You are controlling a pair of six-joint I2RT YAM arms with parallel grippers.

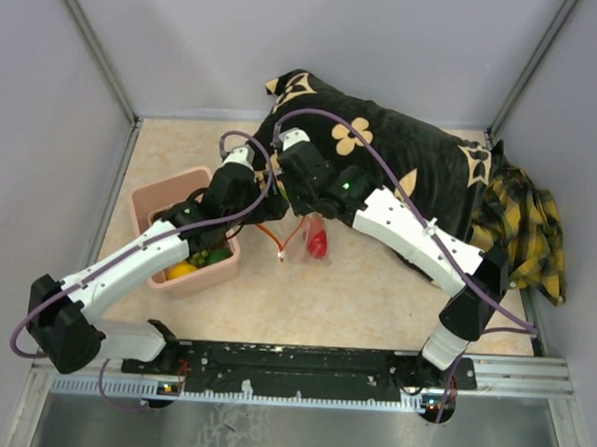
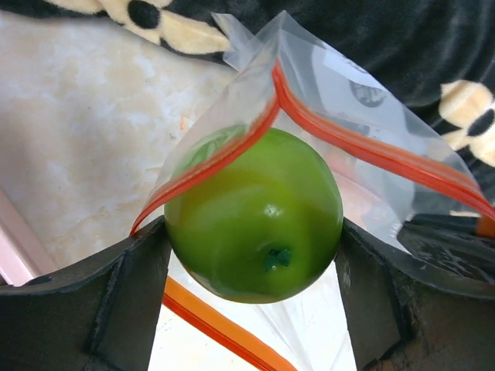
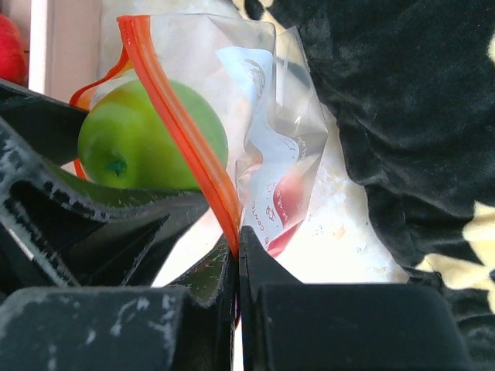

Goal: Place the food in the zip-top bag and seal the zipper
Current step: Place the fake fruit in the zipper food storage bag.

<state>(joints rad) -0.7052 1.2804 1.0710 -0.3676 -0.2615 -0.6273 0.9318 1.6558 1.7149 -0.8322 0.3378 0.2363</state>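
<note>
- Zip-top bag (image 2: 371, 124) hangs from the right gripper (image 3: 238, 251), which is pinched tight on its zipper (image 3: 182, 124), mouth facing the left arm.
- Left gripper (image 2: 251, 243) clasps a green fruit (image 2: 255, 209) right at that mouth, the bag's lip across its top.
- Red food (image 3: 285, 205) lies inside.

One zip-top bag (image 1: 303, 234), one pink tub (image 1: 154, 201), two cloths (image 1: 402, 159), one green apple (image 2: 255, 224), at least three other fruits (image 1: 318, 245).

The desk (image 1: 375, 298) is a pale beige, mottled top with grey walls around it. A pink tub (image 1: 139, 207) sits on its left side, holding yellow and green food (image 1: 183, 271). A black cloth (image 1: 422, 160) with tan flowers lies heaped along the back, and a yellow-black plaid cloth (image 1: 528, 236) touches it at the right edge. The clear bag (image 1: 313, 239) stands near the middle; whether its bottom rests on the desk cannot be told.
</note>
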